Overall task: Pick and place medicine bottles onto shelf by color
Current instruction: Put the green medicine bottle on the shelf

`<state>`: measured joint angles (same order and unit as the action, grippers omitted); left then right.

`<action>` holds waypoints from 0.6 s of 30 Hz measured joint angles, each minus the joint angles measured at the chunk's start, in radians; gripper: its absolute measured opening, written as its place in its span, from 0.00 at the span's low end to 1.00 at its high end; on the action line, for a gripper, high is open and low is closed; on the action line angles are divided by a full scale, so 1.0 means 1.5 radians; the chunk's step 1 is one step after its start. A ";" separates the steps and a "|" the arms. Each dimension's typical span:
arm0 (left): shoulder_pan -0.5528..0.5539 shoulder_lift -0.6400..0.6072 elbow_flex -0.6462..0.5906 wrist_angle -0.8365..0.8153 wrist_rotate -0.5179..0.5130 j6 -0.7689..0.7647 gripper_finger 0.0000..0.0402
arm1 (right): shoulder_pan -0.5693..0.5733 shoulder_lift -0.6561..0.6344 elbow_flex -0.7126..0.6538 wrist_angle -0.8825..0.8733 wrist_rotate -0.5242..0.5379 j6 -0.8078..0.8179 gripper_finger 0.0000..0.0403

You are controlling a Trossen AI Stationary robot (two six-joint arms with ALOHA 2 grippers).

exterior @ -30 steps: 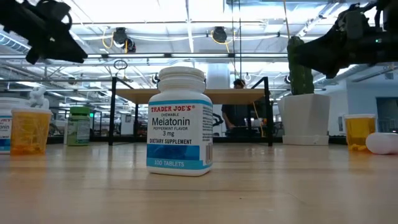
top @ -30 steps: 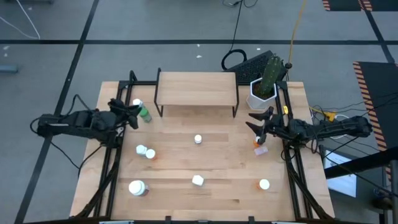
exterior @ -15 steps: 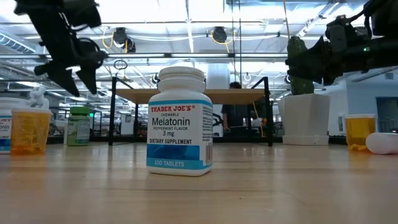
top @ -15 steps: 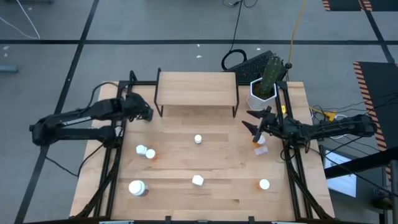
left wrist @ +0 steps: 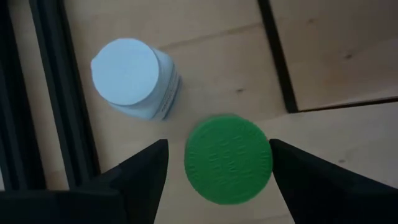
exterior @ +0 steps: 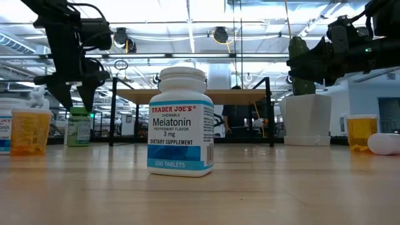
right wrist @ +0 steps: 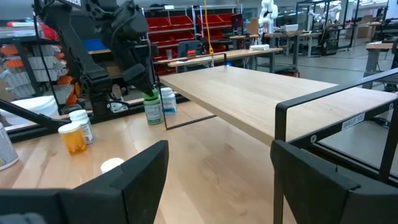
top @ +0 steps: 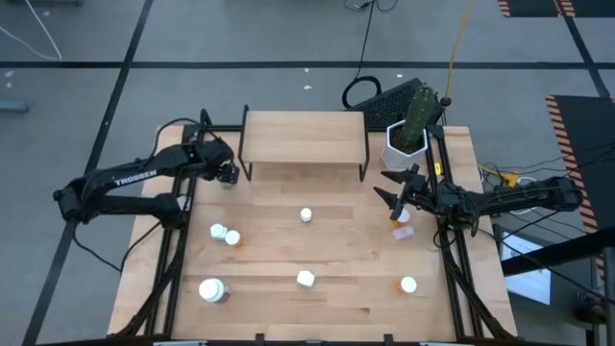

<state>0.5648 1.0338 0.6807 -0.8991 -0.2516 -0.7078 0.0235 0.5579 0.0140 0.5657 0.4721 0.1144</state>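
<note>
My left gripper (top: 224, 173) (left wrist: 218, 144) points straight down, open, one finger on each side of the green cap (left wrist: 228, 158) of a green-capped bottle (exterior: 79, 127). That bottle stands by the shelf's left front leg, and I see no plain contact. A white-capped bottle (left wrist: 132, 79) stands just beside it. The shelf (top: 303, 137) is a bare light-wood board on black legs at the far middle. My right gripper (top: 386, 186) (right wrist: 219, 146) is open and hovers near an orange bottle (top: 398, 219) and a pale pink bottle (top: 405, 232), which lies on its side.
Other bottles are scattered on the table: a white-capped one (top: 306, 215) at the middle, a white and orange pair (top: 226, 234), a large white one (top: 211, 289), the Melatonin bottle (exterior: 181, 122), and an orange one (top: 408, 284). A cactus pot (top: 405, 139) stands right of the shelf.
My left arm has lowered and swung toward the shelf's left front leg, tipping from level to pointing straight down over the green-capped bottle, which it now hides from above. My right gripper has shifted slightly toward the far left. No bottle has moved.
</note>
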 joint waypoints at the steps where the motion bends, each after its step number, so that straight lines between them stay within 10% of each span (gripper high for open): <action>1: 0.000 0.008 0.000 0.000 0.000 0.000 0.70 | 0.000 0.000 0.000 0.000 0.000 -0.001 0.69; 18: 0.000 0.018 0.000 0.004 0.032 -0.005 0.50 | 0.000 0.000 0.000 -0.006 0.000 0.000 0.69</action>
<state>0.5644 1.0606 0.6807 -0.8935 -0.2043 -0.7158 0.0235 0.5575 0.0143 0.5560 0.4717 0.1140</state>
